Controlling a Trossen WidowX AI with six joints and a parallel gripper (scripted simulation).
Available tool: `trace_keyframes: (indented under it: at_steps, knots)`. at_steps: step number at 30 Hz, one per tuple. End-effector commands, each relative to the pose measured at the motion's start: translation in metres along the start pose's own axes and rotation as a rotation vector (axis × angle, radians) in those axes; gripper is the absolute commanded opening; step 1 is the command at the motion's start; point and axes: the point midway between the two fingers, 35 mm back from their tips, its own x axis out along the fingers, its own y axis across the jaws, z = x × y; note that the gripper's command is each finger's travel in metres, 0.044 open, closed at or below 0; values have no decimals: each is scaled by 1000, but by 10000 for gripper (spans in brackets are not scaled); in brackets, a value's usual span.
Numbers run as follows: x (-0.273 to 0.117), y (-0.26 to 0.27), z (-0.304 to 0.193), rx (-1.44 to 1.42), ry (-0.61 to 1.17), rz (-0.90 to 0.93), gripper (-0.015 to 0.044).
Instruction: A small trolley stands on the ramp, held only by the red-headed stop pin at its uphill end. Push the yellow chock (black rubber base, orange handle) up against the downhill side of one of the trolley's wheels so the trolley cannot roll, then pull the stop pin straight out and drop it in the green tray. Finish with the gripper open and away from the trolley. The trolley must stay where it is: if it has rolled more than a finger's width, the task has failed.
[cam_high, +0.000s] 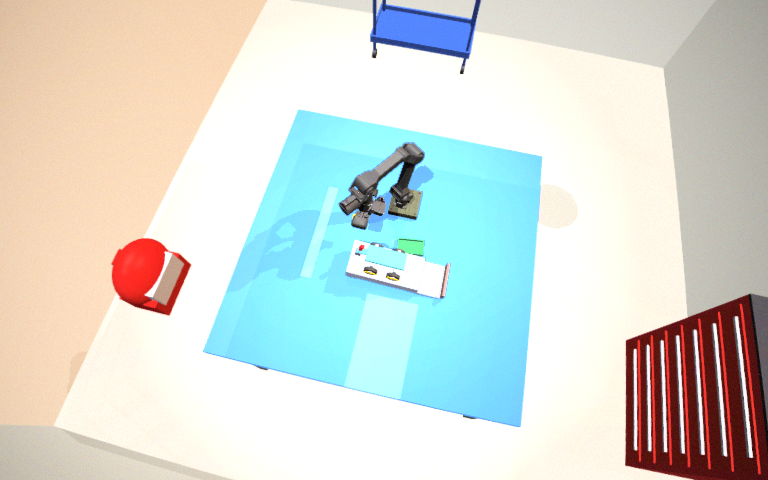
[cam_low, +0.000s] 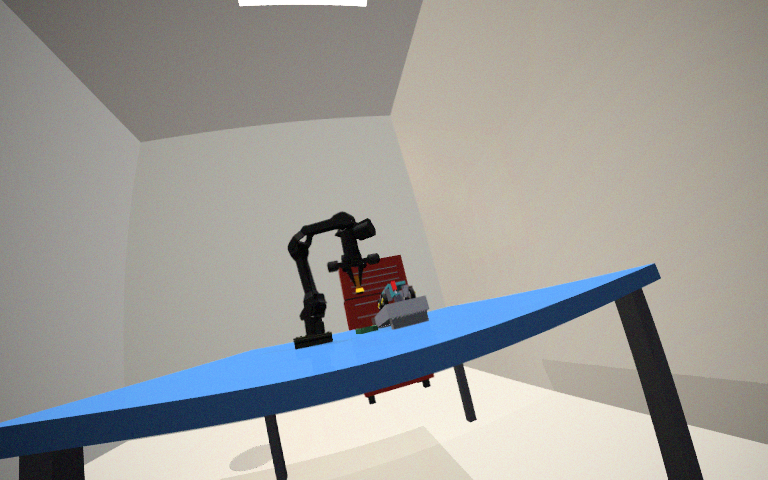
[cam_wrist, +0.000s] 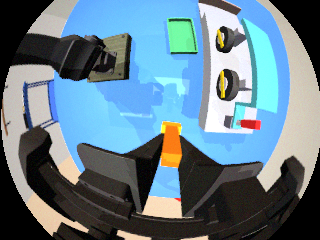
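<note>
My gripper (cam_wrist: 171, 142) (cam_low: 357, 276) is shut on the orange handle of the chock (cam_wrist: 171, 150) (cam_low: 359, 290) and holds it in the air above the table, beside the ramp's uphill end. The chock's yellow part shows below the fingertips; its black base cannot be made out. The trolley (cam_high: 386, 257) (cam_wrist: 262, 65), with a light blue deck and yellow-marked black wheels, stands on the white ramp (cam_high: 430, 277) (cam_wrist: 211, 107). The red-headed stop pin (cam_high: 361, 247) (cam_wrist: 251, 124) (cam_low: 393, 285) is at the trolley's uphill end. The green tray (cam_high: 411, 247) (cam_wrist: 182, 36) (cam_low: 367, 329) lies beside the ramp.
The arm's base (cam_high: 405, 204) (cam_wrist: 117, 57) (cam_low: 313, 340) stands on the blue table (cam_high: 475, 350) (cam_low: 226, 379), on the tray's side of the ramp. A reddish-brown end board (cam_high: 445, 280) closes the ramp's low end. A blue cart, a red helmet-like object and a red cabinet stand off the table.
</note>
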Motion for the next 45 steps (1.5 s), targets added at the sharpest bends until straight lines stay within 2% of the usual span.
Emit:
trace_keyframes:
  at_steps: [1, 45]
  knots:
    - [1, -1, 10, -21, 3, 2, 0]
    - [7, -33, 156, -46, -10, -2, 0]
